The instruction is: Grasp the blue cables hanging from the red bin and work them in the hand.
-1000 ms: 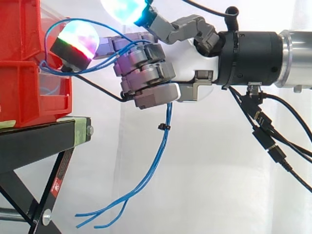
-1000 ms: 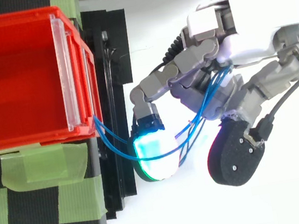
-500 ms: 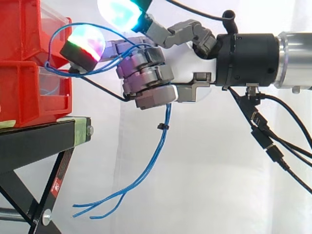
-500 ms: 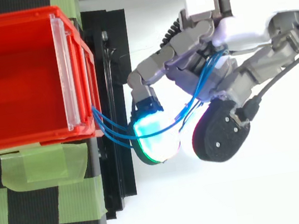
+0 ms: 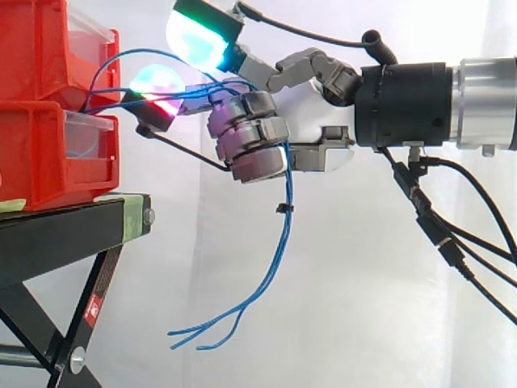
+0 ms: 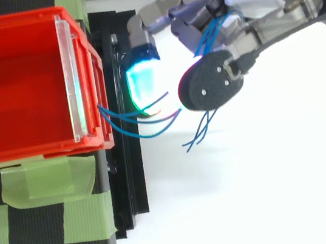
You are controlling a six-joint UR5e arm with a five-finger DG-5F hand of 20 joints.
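Several thin blue cables (image 5: 283, 230) leave the front of the red bin (image 5: 48, 105), arch over to my hand (image 5: 250, 141) and drop below it, bound by a small black tie. Their loose ends swing free in the air, level with the stand's legs. My hand, reaching in from the right, has its fingers curled round the bundle, with two glowing fingertips (image 5: 198, 36) held out toward the bin. In the top view the cables (image 6: 146, 135) loop from the bin's corner (image 6: 86, 78) under my hand (image 6: 207, 5), and the free ends show beneath the dark thumb pad.
Stacked red bins with clear label fronts stand on a black stand (image 5: 73, 226) at the left. Green tape (image 6: 43, 183) holds the bin to the stand. A white curtain hangs behind, with open air below and right of the bins.
My hand has moved toward the top view's upper edge, keeping hold of the cables. The loose ends have swung up and to the right.
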